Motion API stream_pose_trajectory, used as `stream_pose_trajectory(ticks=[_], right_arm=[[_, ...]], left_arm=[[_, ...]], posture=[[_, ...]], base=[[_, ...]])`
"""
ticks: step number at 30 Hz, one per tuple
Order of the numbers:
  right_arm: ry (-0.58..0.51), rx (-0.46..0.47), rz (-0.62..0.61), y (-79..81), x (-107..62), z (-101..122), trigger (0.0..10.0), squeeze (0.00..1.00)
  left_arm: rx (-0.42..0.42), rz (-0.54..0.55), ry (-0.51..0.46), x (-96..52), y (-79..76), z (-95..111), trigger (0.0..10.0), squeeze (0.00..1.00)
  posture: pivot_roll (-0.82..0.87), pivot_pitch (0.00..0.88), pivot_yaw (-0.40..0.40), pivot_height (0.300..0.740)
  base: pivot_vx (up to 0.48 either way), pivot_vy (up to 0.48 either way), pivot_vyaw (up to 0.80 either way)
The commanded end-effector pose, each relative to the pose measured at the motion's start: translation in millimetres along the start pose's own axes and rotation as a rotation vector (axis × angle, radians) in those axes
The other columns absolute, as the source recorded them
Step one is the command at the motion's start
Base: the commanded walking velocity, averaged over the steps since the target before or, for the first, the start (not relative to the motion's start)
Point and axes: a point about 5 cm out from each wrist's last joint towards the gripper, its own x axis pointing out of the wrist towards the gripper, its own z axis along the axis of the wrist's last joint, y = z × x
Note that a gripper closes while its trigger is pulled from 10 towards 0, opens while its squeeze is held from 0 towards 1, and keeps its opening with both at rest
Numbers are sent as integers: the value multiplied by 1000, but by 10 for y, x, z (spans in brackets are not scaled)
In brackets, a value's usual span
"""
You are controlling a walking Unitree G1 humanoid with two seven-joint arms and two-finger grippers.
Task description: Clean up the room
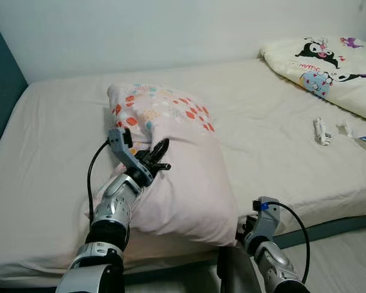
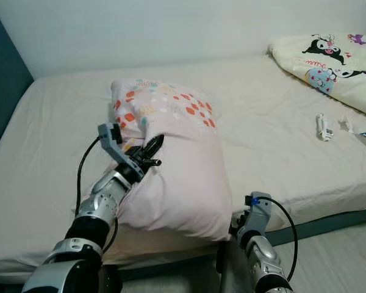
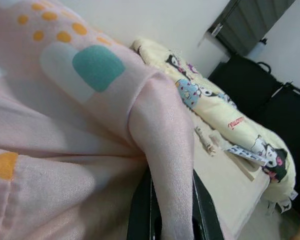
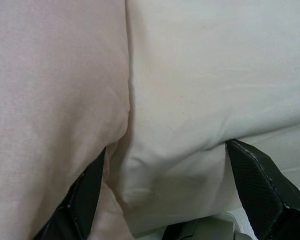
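A large pale pink pillow with orange, red and teal spots at its far end (image 1: pixel 177 165) lies on the wide bed covered in a cream fitted sheet (image 1: pixel 55 152), reaching from the middle of the mattress to its near edge, where one corner hangs slightly over the side. The left gripper (image 1: pixel 157 156) is raised over the bed at the pillow's left side, and its two black fingers (image 3: pixel 140 210) are clamped on a fold of the pink pillowcase, which bunches up between them in the left wrist view. The silver left arm (image 1: pixel 113 207) rises from the near left, a black cable looping beside it.

The right gripper (image 4: pixel 165 200) is low at the near edge of the bed, just beside the pillow's near right corner. Its fingers (image 4: pixel 255 185) stand wide apart, with the seam where pillow meets sheet lying between them; they hold nothing. The right arm's wrist (image 1: pixel 265 223) sits just off the mattress edge, above the light floor.

At the far right of the bed lies a cream quilt printed with black-and-white cartoon characters (image 1: pixel 329 67). Near it, on the bare sheet, rests a small white object (image 1: pixel 321 131) whose kind is unclear, with a smaller white scrap (image 1: pixel 345 129) just to its right. A dark teal wall panel (image 1: pixel 1 91) borders the bed on the left.
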Motion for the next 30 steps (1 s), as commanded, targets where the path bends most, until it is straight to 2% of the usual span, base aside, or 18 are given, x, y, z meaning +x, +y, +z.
stream_pose_trajectory(ticks=[1, 5, 16, 30], right_arm=[[-15, 3, 33, 74, 25, 20, 10000, 0], [-13, 4, 33, 75, 21, 11, 10000, 0], [-46, 6, 65, 103, 38, 81, 10000, 0], [-84, 1, 93, 138, 71, 188, 10000, 0]], left_arm=[[8, -37, 70, 49, -117, -105, 10000, 0], [32, -29, 88, 27, -132, -166, 10000, 0], [8, -69, 82, 34, -264, -227, 10000, 0], [12, -116, 58, 104, -413, -178, 10000, 0]], posture=[[-97, 110, 7, 475], [-96, 111, 6, 495], [-97, 112, 4, 540], [-96, 108, 5, 590]], base=[[-480, 0, 0], [-480, 0, 0], [0, 0, 0], [0, 0, 0]])
